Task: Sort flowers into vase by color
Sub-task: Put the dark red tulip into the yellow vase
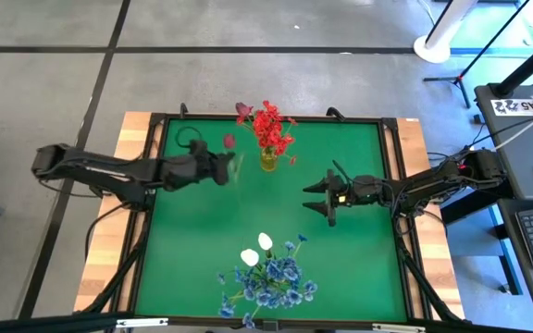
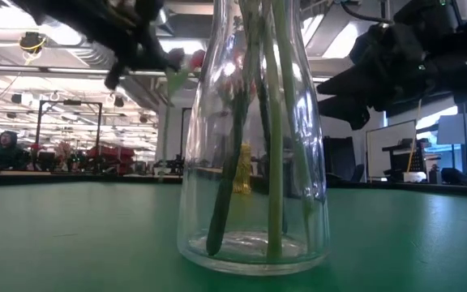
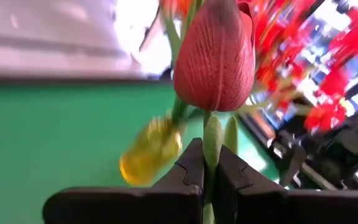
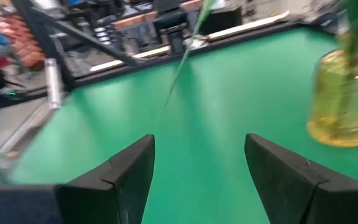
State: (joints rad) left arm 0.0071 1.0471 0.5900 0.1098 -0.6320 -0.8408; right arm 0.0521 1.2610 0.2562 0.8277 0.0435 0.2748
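at the table's ten o'clock, the left gripper (image 1: 232, 166) is clamped tight on a pink rosebud (image 3: 215, 55) stem, just beside the yellow vase (image 1: 267, 160); next, lift and lower it in. only the left wrist view shows the pinch. right gripper (image 1: 320, 197) waits open at three o'clock

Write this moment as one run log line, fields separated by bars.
left gripper: shut on pink-red rosebud stem | right gripper: open, empty | yellow vase: holds red flowers
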